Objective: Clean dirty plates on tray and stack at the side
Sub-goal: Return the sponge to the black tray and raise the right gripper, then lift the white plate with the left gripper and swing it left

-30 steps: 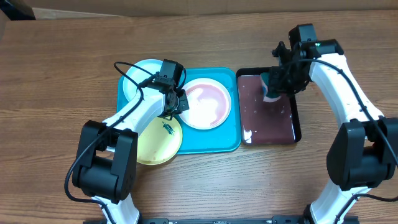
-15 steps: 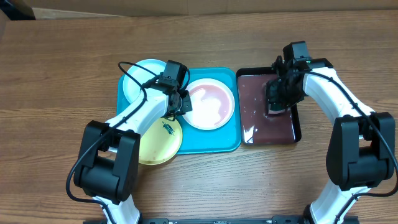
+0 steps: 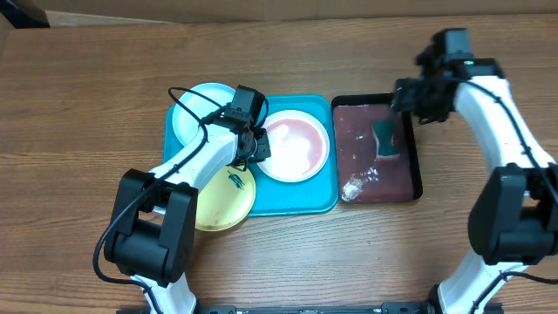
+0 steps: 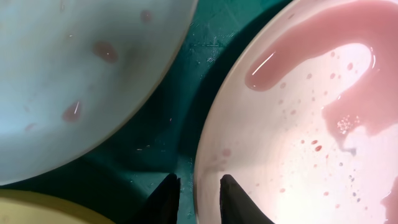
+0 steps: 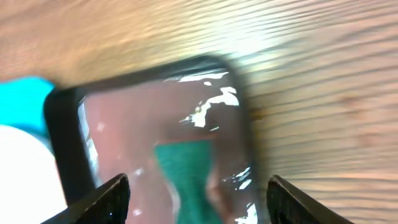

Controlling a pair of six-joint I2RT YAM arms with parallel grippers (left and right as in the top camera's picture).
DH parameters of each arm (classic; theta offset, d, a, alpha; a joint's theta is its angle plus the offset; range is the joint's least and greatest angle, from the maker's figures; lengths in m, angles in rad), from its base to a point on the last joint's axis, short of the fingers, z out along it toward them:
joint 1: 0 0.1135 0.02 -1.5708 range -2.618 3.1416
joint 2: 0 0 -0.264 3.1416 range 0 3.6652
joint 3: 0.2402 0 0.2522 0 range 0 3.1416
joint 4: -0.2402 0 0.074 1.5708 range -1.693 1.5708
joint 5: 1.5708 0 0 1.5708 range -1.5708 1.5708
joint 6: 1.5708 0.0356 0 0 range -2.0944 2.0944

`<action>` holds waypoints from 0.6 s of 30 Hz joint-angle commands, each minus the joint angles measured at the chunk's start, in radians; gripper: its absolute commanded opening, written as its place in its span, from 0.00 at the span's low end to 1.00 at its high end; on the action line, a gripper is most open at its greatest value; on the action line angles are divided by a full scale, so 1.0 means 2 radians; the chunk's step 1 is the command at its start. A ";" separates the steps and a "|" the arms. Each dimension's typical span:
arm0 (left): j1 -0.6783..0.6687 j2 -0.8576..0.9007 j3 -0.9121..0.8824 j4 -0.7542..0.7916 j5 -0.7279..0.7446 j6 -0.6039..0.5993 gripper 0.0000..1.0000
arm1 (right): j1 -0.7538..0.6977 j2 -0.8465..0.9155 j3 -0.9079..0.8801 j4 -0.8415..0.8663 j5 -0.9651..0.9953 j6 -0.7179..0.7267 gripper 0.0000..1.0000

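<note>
The turquoise tray (image 3: 301, 196) holds a pale blue plate (image 3: 193, 113) at its far left and a white plate (image 3: 296, 144) wet with pink liquid in the middle. A yellow-green plate (image 3: 220, 199) with a dark smudge overhangs the tray's front left corner. My left gripper (image 3: 255, 148) sits low at the white plate's left rim. In the left wrist view its fingertips (image 4: 166, 200) stand slightly apart astride the rim of the white plate (image 4: 298, 124), with bare tray (image 4: 168, 124) showing beside one tip. My right gripper (image 3: 408, 98) hovers open and empty.
A black tray (image 3: 417, 179) with pink water lies to the right of the turquoise one. A green sponge (image 3: 384, 139) rests in it, seen between my right fingers as the sponge (image 5: 186, 174). Bare wooden table (image 3: 87, 105) surrounds both trays.
My right gripper let the sponge go into the black tray, opened wide and moved toward the far right. My left jaws parted a little at the white plate's rim.
</note>
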 commanded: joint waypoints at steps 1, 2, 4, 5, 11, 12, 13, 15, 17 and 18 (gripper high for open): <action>-0.004 0.005 -0.008 0.001 0.002 -0.003 0.24 | -0.032 -0.005 0.005 -0.004 -0.001 0.022 0.73; -0.004 0.005 -0.009 0.002 0.002 -0.003 0.22 | -0.041 -0.005 0.004 -0.006 -0.001 0.022 0.73; -0.004 0.005 -0.013 0.006 0.002 -0.003 0.21 | -0.054 -0.005 0.002 -0.009 -0.001 0.022 0.74; -0.004 0.005 -0.015 0.008 0.002 -0.003 0.21 | -0.057 -0.005 0.000 -0.009 -0.001 0.022 0.75; -0.004 0.005 -0.031 0.025 0.003 -0.007 0.13 | -0.064 -0.005 -0.006 -0.009 -0.001 0.022 1.00; -0.004 0.005 -0.031 0.027 0.004 -0.007 0.11 | -0.064 -0.005 -0.006 -0.009 -0.001 0.022 1.00; -0.004 0.005 -0.031 0.029 0.004 -0.007 0.08 | -0.064 -0.005 -0.006 -0.009 -0.001 0.022 1.00; -0.004 0.005 -0.027 0.031 0.004 -0.006 0.04 | -0.064 -0.005 -0.006 -0.009 -0.001 0.022 1.00; -0.002 0.005 -0.017 0.027 0.004 0.006 0.04 | -0.064 -0.005 -0.006 -0.009 -0.001 0.022 1.00; -0.002 0.005 -0.009 0.021 0.003 0.012 0.04 | -0.064 -0.005 -0.006 -0.009 -0.001 0.022 1.00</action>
